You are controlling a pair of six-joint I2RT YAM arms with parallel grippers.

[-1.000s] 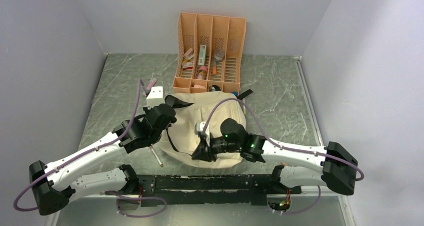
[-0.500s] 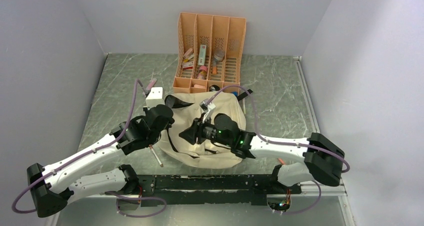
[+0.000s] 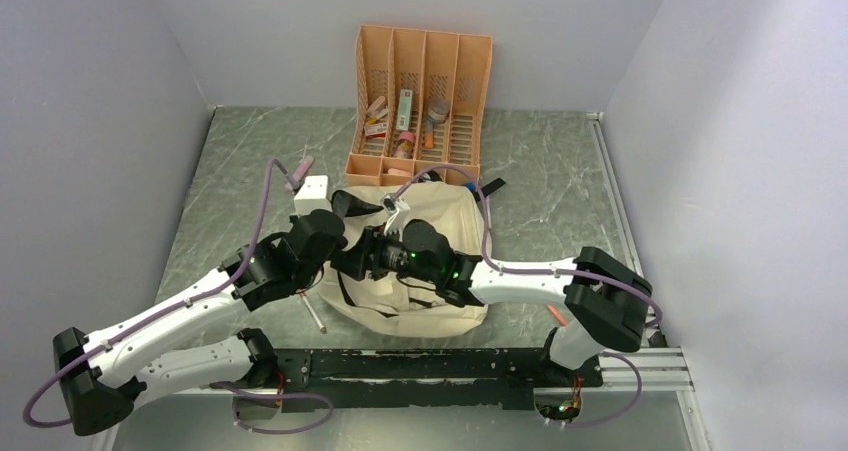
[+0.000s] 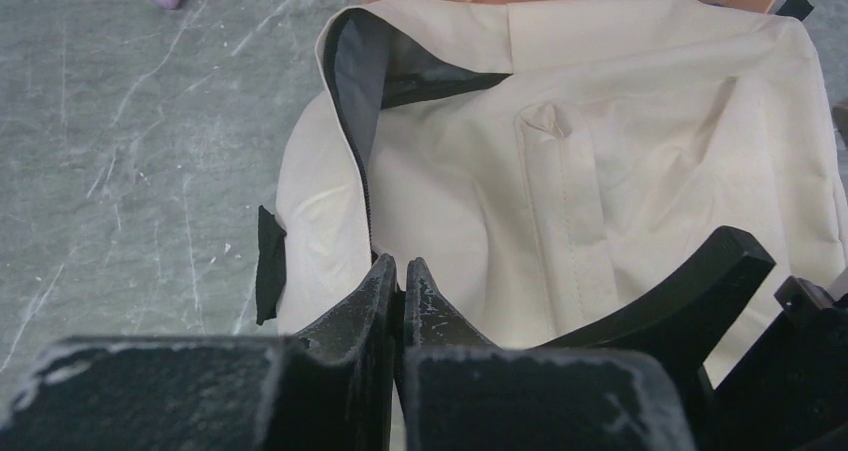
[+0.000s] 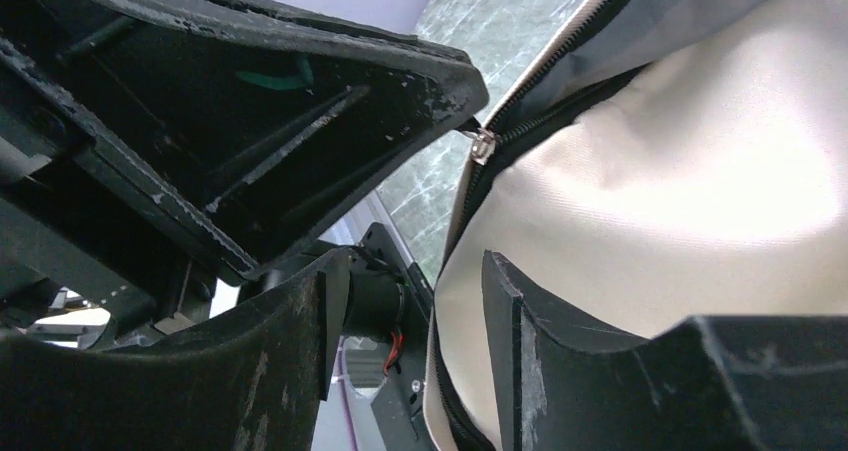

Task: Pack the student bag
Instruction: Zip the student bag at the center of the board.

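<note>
Marbled table (image 3: 560,171) has the bag (image 3: 455,226) lying flat mid-way, left gripper (image 4: 398,271) pinched shut on its zipper edge (image 4: 352,141) at the left side, right gripper (image 5: 410,271) half open right beside it over the fabric, holding nothing

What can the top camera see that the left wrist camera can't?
Only the top camera shows the white box and the tall slots of the orange organiser. Only the left wrist camera shows the left gripper shut, and the grey lining inside the bag's open zipper. Both show the student bag, the small purple thing and the table.
</note>
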